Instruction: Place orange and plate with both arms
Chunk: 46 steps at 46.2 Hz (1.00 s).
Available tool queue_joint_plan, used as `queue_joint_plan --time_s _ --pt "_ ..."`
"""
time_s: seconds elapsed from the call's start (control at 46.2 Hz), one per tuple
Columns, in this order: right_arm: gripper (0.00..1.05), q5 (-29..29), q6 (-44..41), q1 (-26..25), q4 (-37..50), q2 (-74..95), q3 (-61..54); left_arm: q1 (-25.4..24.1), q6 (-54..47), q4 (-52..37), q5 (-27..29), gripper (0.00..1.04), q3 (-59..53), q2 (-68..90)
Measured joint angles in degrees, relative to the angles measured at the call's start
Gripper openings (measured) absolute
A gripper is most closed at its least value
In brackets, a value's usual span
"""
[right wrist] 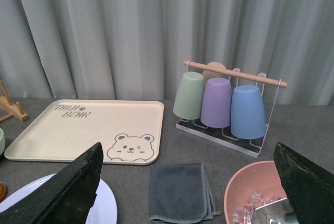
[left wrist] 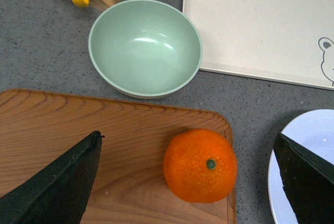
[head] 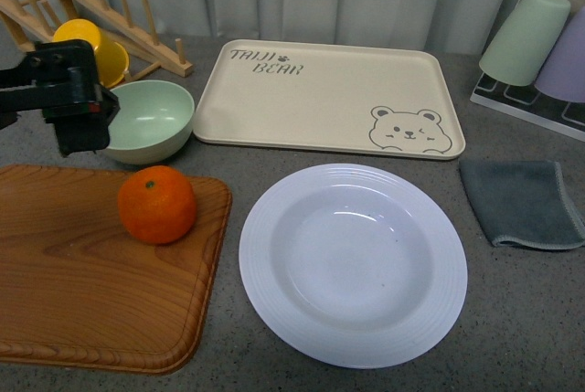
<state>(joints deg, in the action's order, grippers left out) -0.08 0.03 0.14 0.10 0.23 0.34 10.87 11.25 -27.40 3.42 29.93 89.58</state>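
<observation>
The orange (head: 157, 205) sits on the far right part of a wooden cutting board (head: 82, 291). Right of the board, the white ridged plate (head: 265, 246) lies empty on the grey counter. My left gripper (head: 82, 132) hovers open above the board's far left, near the green bowl. In the left wrist view the orange (left wrist: 200, 165) lies between the wide-apart fingers (left wrist: 62, 182), untouched, with the plate's rim (left wrist: 308, 125) at the edge. My right gripper (right wrist: 188, 148) is open and holds nothing. It does not show in the front view; its wrist view catches a sliver of the plate (right wrist: 107, 203).
A pale green bowl (head: 146, 118) and a beige bear tray (head: 329, 100) stand behind the board and plate. A yellow mug (head: 96, 49) hangs on a wooden rack at the back left. A grey cloth (head: 521, 202), a cup rack (head: 539, 45) and a pink bowl (right wrist: 255, 192) are on the right.
</observation>
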Motion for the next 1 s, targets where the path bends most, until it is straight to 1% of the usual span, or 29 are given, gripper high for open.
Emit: queue_joint_plan --time_s 0.13,0.217,0.412,0.607,0.997 --pt "0.96 0.0 0.0 0.0 0.0 0.0 0.0 2.08 0.63 0.02 0.37 0.98 3.65 6.34" --pt "0.96 0.0 0.0 0.0 0.0 0.0 0.0 3.02 0.13 1.73 0.92 0.98 5.64 9.77" --pt "0.96 0.02 0.0 0.0 0.0 0.0 0.0 3.1 -0.94 4.46 1.51 0.98 8.13 13.68" --pt "0.96 0.0 0.0 0.0 0.0 0.0 0.0 3.13 -1.7 7.91 -0.33 0.98 10.08 16.39" --pt "0.96 0.0 0.0 0.0 0.0 0.0 0.0 3.17 -1.7 8.41 -2.62 0.98 11.85 18.82"
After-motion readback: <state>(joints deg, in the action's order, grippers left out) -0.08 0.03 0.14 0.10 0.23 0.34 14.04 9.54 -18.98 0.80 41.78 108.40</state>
